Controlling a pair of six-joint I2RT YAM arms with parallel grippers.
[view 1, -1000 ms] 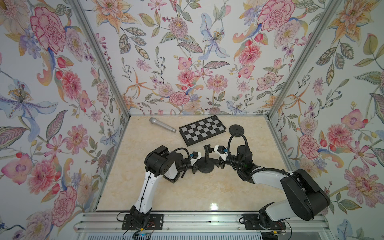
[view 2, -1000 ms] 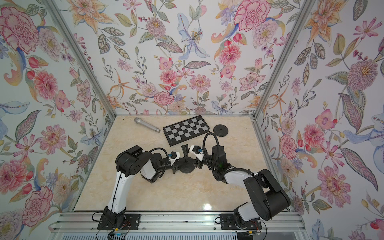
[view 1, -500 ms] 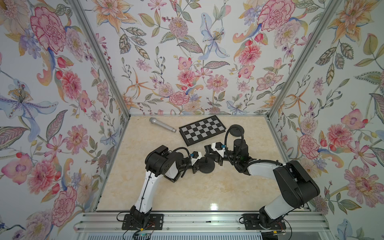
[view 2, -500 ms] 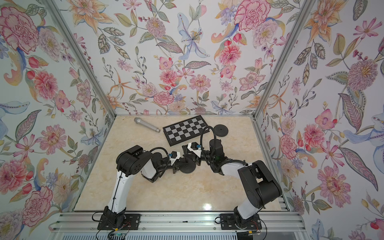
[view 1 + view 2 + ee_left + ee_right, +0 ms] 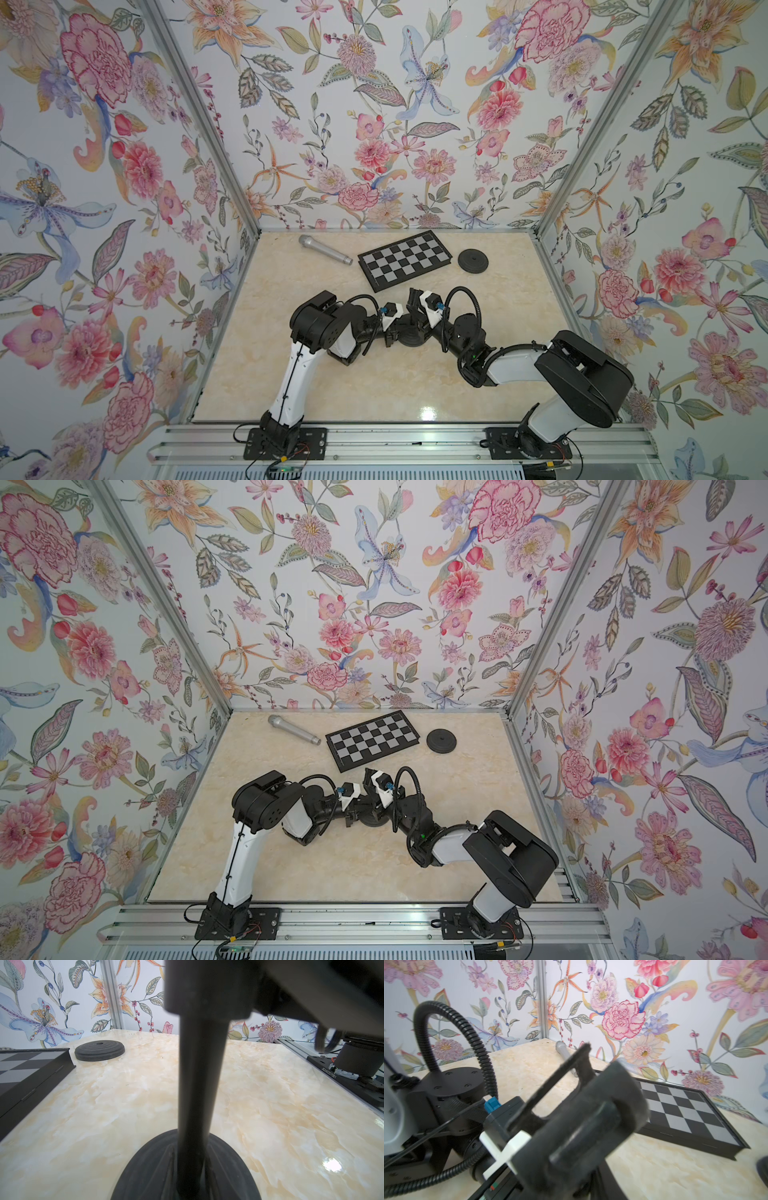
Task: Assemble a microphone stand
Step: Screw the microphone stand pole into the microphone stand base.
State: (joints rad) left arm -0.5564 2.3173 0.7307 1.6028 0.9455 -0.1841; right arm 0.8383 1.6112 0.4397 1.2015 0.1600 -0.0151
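In both top views a black microphone stand stands mid-table on its round base (image 5: 412, 337) (image 5: 371, 820). My left gripper (image 5: 395, 328) reaches it from the left and is shut on the stand's pole (image 5: 199, 1076), which rises from the base (image 5: 187, 1167) in the left wrist view. My right gripper (image 5: 417, 309) comes from the right, shut on the black clip (image 5: 581, 1122) on top of the pole. The fingertips of both grippers are hidden by the stand. The silver microphone (image 5: 325, 249) (image 5: 564, 1051) lies at the back left.
A folded chessboard (image 5: 405, 259) (image 5: 25, 1068) lies at the back centre. A loose black disc (image 5: 473, 261) (image 5: 99, 1050) sits to its right. Flowered walls enclose three sides. The right arm's mount (image 5: 361, 1059) stands on the front rail.
My right gripper has closed on the clip at the stand's top, and its wrist and elbow have shifted a little. The left arm and the stand have stayed put.
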